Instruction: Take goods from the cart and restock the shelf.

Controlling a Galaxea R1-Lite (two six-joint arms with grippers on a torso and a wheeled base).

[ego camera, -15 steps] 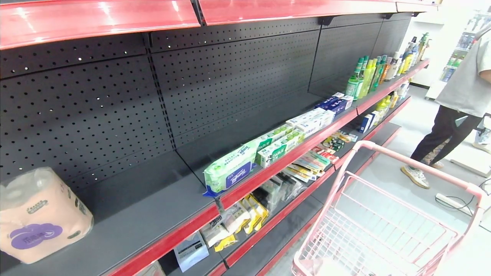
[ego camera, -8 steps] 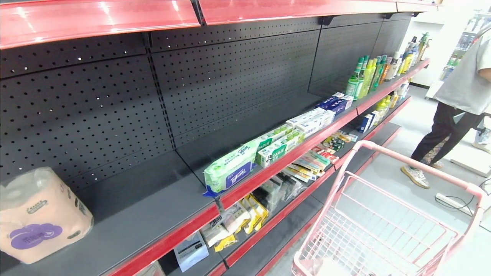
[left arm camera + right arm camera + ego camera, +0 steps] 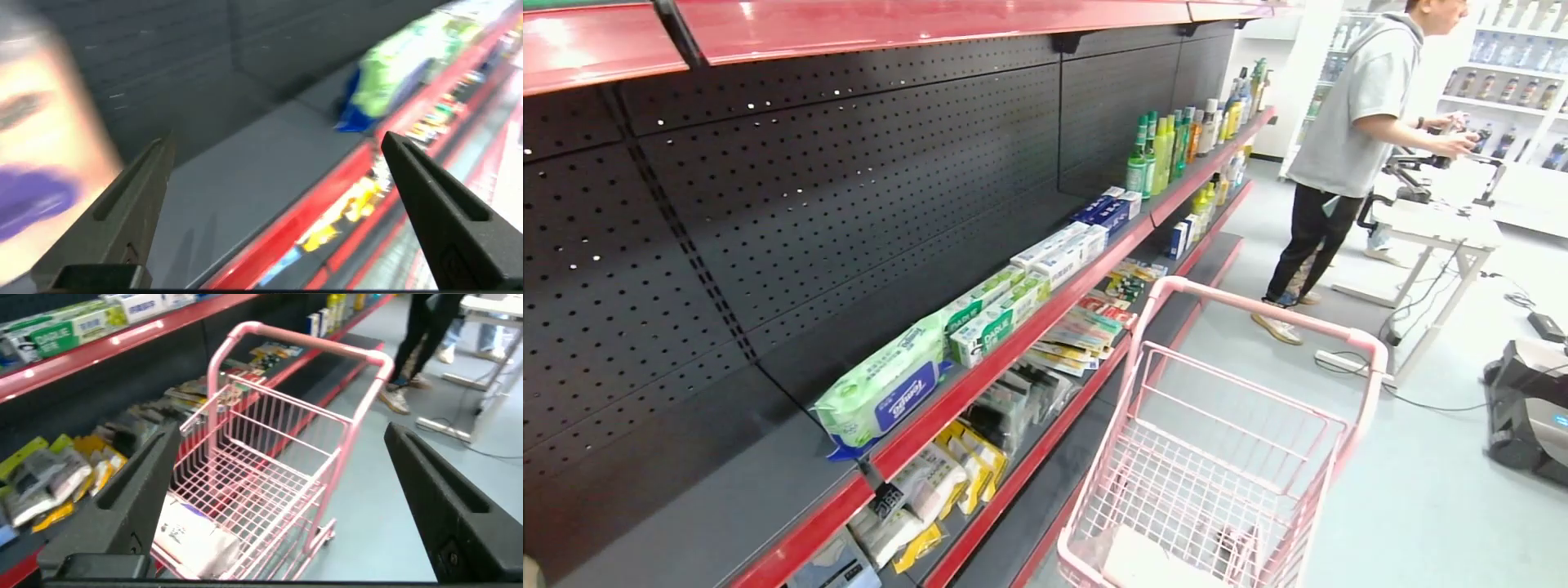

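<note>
A pink wire cart (image 3: 1225, 457) stands in the aisle beside the shelf, with a white package (image 3: 1143, 563) lying in its basket. My right gripper (image 3: 286, 514) is open and points level towards the cart (image 3: 278, 457). The dark grey shelf board (image 3: 727, 506) with a red front edge is bare at its near end. A green wipes pack (image 3: 882, 392) lies farther along it. My left gripper (image 3: 278, 220) is open over that board, nothing between its fingers. A blurred pink and purple toilet paper pack (image 3: 41, 163) sits beside it.
Toothpaste boxes (image 3: 1005, 314) and green bottles (image 3: 1168, 147) line the shelf farther along. Lower shelves hold packets (image 3: 964, 465). A white table (image 3: 1437, 220), floor cables (image 3: 1347, 359) and a dark machine (image 3: 1527, 408) stand across the aisle.
The head camera has swung to the right: the toilet paper pack has left the picture, and the cart and aisle now sit nearer the middle. Nothing on the shelf has moved.
</note>
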